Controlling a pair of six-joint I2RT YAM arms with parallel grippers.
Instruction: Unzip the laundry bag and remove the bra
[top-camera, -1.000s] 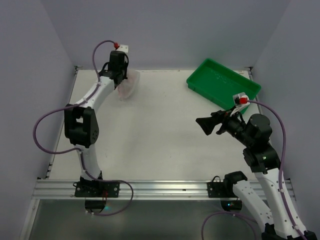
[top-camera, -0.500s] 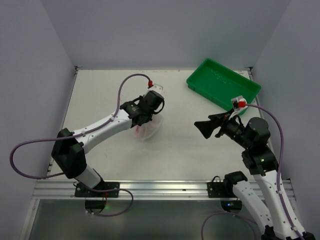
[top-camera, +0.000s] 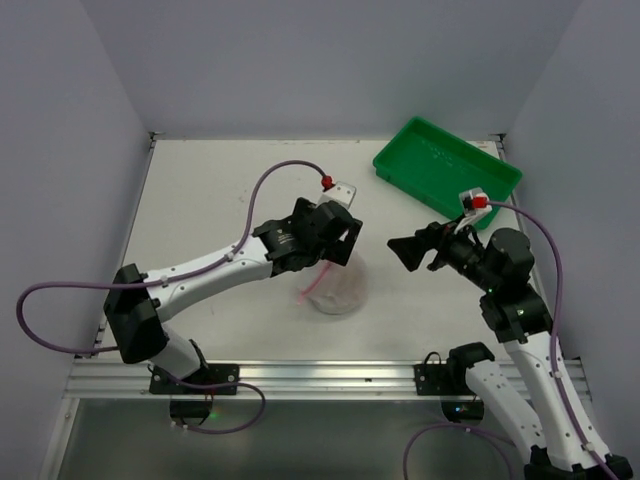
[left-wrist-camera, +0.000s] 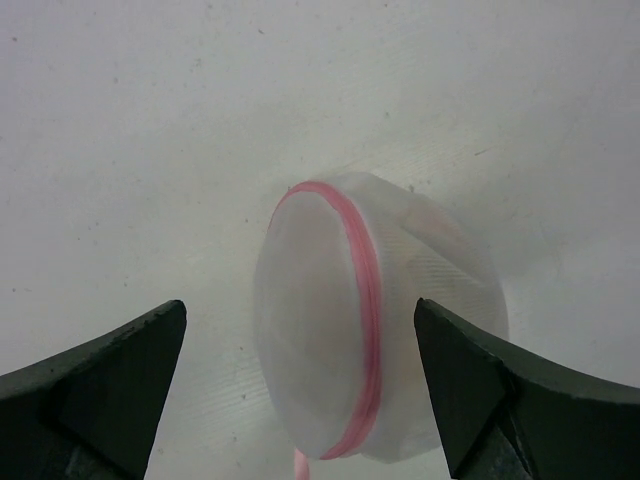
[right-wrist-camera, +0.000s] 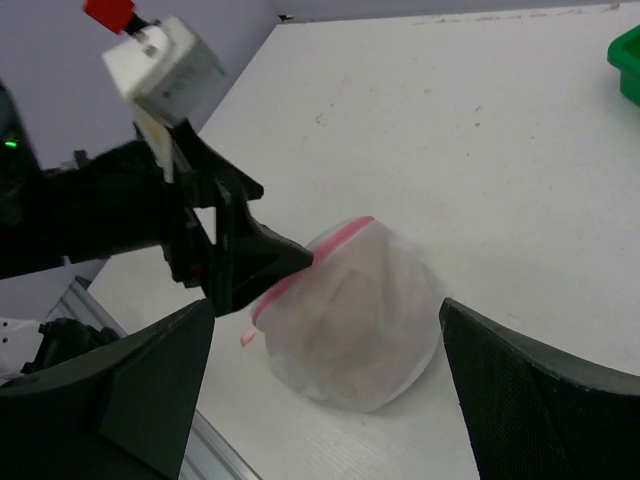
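The laundry bag (top-camera: 337, 290), a rounded white mesh pouch with a pink zip trim (left-wrist-camera: 365, 300), lies on the table near the front middle. A short pink tab (right-wrist-camera: 247, 338) sticks out at its lower end. The bra shows only as a blurred pale mass (right-wrist-camera: 375, 300) through the mesh. My left gripper (top-camera: 340, 250) hovers open just above the bag (left-wrist-camera: 320, 370), its jaws wide on either side, one fingertip (right-wrist-camera: 295, 260) close to the trim. My right gripper (top-camera: 402, 248) stands open to the right, pointing at the bag (right-wrist-camera: 350, 330), apart from it.
A green plastic tray (top-camera: 447, 165) sits at the back right of the table; its corner (right-wrist-camera: 628, 60) shows in the right wrist view. The metal rail (top-camera: 320, 378) runs along the table's front edge, close to the bag.
My left arm swung the bag from the far left corner to the front middle, then opened its jaws and let it go. My right gripper shifted only slightly.
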